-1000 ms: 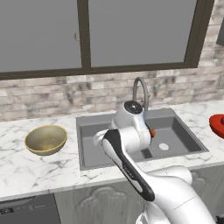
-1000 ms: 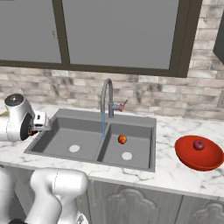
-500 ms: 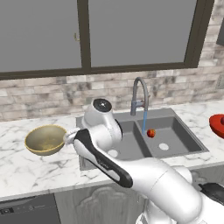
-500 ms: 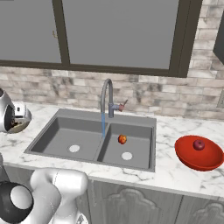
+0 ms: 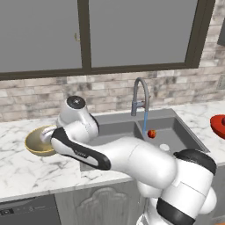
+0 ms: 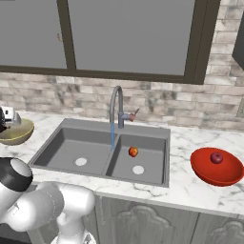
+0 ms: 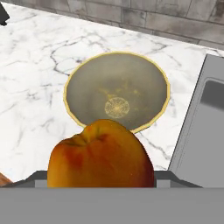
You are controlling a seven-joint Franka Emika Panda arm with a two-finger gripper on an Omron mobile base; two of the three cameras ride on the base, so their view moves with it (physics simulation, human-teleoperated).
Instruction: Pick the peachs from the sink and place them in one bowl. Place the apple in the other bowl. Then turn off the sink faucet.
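Observation:
One peach (image 7: 100, 153) fills the lower middle of the hand view, held in my gripper (image 5: 47, 135), whose fingertips are hidden behind it. It hangs just above the near rim of the tan-golden bowl (image 7: 131, 83), which is empty on the counter left of the sink (image 5: 114, 127). The second peach (image 5: 151, 133) lies in the right basin near the drain. The dark crimson apple (image 6: 217, 157) rests in the red bowl (image 6: 209, 172) on the right counter. Water runs from the faucet (image 6: 116, 105).
The arm's white links stretch across the front of the sink (image 6: 71, 143) toward the tan bowl (image 5: 33, 145). A brick wall and dark windows stand behind the counter. Marble counter surrounds the bowl on all sides but the sink edge (image 7: 192, 131).
The arm has swung left from over the sink to above the tan bowl, carrying a peach. The other peach, the apple and both bowls have not moved.

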